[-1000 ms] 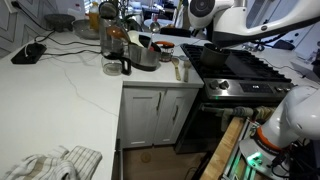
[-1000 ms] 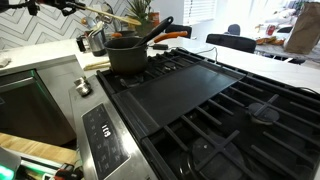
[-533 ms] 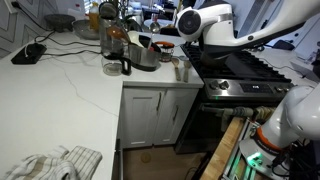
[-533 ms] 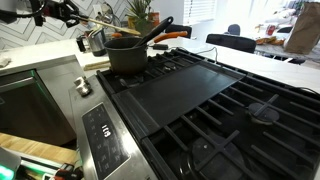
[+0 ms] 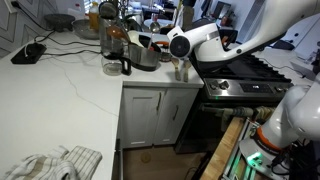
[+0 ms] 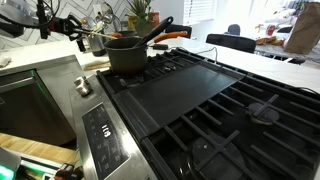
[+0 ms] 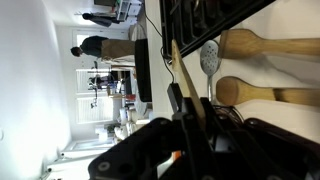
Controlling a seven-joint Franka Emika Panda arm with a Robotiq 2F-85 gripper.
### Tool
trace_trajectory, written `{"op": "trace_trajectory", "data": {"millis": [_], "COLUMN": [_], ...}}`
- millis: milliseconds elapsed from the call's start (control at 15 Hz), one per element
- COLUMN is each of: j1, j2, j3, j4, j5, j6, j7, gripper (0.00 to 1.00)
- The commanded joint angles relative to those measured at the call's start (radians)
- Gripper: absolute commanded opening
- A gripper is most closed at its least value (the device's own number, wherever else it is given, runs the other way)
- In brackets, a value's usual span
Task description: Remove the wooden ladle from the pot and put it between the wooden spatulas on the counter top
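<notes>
Removal from the pot (image 6: 125, 58) is done; fingers (image 7: 176, 105) clamp the wooden ladle (image 7: 208, 57) near the wooden spatulas (image 7: 270, 45), not yet placed.

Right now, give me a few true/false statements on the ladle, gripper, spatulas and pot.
1. The wooden ladle sits inside the black pot. False: it is out of the pot, held by the gripper near the spatulas.
2. The gripper is shut on the ladle's thin handle. True.
3. Two wooden spatulas lie side by side on the counter top, as the wrist view shows. True.
4. The black pot stands on the white counter top. False: it stands on the black stove top.
5. A crumpled cloth lies on the counter top, far from the stove. True.
</notes>
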Motion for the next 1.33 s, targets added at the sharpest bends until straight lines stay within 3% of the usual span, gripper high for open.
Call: {"op": "trace_trajectory", "data": {"millis": [0,267,333,400,667,867,1267], "j1": [0.012,0.015,0.015,0.019,0.045,0.064,0.076], "j2": [0.003,0.002,0.002,0.010,0.060,0.088,0.177], "j3": [-0.006,-0.005,-0.005,-0.001,0.022,0.036,0.035], "j4": [-0.008,-0.018,-0.018,-0.019,-0.033,-0.055,-0.076], "j5": [-0.006,-0.012,-0.013,-0.019,-0.019,-0.034,-0.107], "j6": [-0.002,-0.002,-0.002,-0.009,-0.104,-0.175,-0.182], "j7": [0.001,0.001,0.001,0.009,0.055,0.121,0.282], "gripper": [0.11,0.11,0.03,0.03,0.03,0.03,0.03]}}
